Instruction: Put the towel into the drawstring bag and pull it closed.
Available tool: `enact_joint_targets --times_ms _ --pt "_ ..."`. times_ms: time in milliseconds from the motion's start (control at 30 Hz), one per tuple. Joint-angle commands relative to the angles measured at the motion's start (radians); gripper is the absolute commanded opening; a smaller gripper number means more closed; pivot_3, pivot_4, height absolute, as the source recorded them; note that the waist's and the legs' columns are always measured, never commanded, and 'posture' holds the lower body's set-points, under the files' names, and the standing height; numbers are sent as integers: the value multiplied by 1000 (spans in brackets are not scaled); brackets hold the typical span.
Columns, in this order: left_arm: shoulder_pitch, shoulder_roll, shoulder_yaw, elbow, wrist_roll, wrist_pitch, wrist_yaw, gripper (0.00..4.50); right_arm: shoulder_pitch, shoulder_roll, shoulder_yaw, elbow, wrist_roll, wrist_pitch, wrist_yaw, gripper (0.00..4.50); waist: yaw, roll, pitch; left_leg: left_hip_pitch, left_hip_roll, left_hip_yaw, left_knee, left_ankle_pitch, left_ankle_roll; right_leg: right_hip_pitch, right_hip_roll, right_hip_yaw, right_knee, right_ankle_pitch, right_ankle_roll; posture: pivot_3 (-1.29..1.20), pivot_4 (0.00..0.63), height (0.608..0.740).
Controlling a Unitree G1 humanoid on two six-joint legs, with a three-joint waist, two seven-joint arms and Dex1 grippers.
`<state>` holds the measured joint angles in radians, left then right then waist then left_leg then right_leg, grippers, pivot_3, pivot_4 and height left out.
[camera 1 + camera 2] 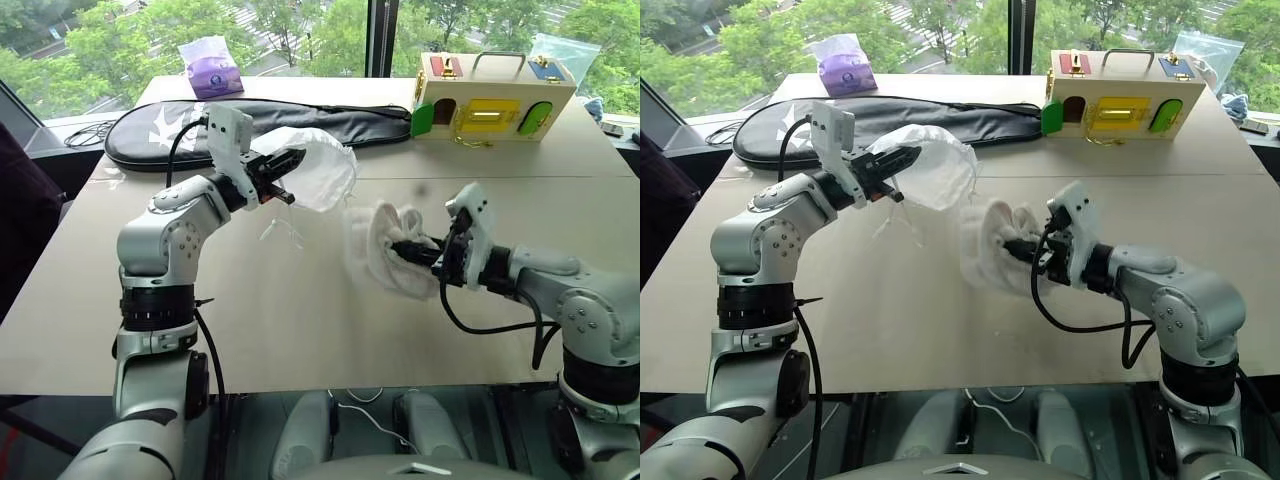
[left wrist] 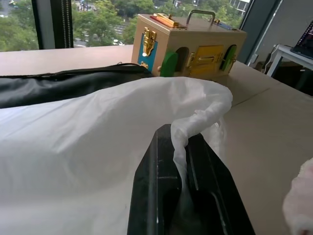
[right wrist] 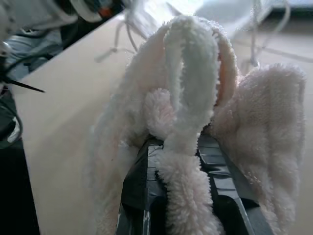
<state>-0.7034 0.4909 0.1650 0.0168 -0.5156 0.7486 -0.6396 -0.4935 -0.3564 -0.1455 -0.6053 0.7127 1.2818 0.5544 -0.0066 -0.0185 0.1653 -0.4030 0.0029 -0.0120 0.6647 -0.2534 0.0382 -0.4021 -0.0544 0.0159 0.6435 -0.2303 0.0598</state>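
Left pincer [image 1: 284,165] clamped on a pinch of the drawstring bag [image 1: 318,168] rim, holding it up off the counter [image 1: 300,330], left of centre. Right pincer [image 1: 412,251] closed on the towel [image 1: 385,245], lifted just right of and nearer than the bag.

Risks: the bag hangs from one pinch, so its mouth may sag shut and the towel could push it away instead of entering. Loose towel folds may snag the rim.

Around: black racket case [image 1: 300,122], purple tissue pack [image 1: 211,68], wooden latch box [image 1: 494,98], all far side, not obstructing.
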Motion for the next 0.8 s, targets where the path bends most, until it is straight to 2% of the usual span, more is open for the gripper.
enact_joint_targets --times_ms 33,133,233,333,400,533,667,800 --pt "-14 10 -11 -17 -30 25 -37 0 -55 68 21 29 4 -38 -75 11 -6 0 0 0 0 0 0 0 0 0 0 0 0 0 0 0 150 740" --pt "-9 16 -15 -36 -59 56 -67 0 -70 96 97 91 -67 -116 -117 11 -10 0 0 -2 0 2 0 0 0 -4 0 2 2 0 0 0 150 740" --pt "-10 10 -15 -49 -81 80 -75 0 -72 98 153 140 -114 -165 -135 11 -10 0 0 -11 0 1 2 1 -1 -13 0 2 5 0 0 0 150 740" --pt "-9 1 -18 -61 -96 98 -76 0 -67 62 233 180 -175 -193 -140 11 -8 0 0 -13 0 2 2 3 -5 -14 0 1 5 0 0 0 150 740" --pt "-9 -4 -22 -67 -102 104 -74 0 -73 83 234 205 -189 -213 -160 11 -8 0 0 -13 0 2 2 3 -5 -14 0 2 4 0 0 0 150 740" --pt "14 -27 -35 -114 -134 143 -71 0 -101 227 155 277 -177 -241 -265 11 -10 0 0 -13 0 1 2 1 -2 -14 0 1 4 0 0 0 150 740" --pt "53 -41 -50 -168 -156 172 -66 0 -122 414 -27 347 -93 -240 -398 11 -9 1 0 -12 0 1 2 3 -5 -15 0 2 6 0 0 0 150 740" --pt "60 -50 -71 -166 -158 174 -62 0 -150 552 -167 380 31 -223 -508 11 -6 1 1 -13 0 1 2 4 -6 -15 0 1 6 0 0 0 150 740"
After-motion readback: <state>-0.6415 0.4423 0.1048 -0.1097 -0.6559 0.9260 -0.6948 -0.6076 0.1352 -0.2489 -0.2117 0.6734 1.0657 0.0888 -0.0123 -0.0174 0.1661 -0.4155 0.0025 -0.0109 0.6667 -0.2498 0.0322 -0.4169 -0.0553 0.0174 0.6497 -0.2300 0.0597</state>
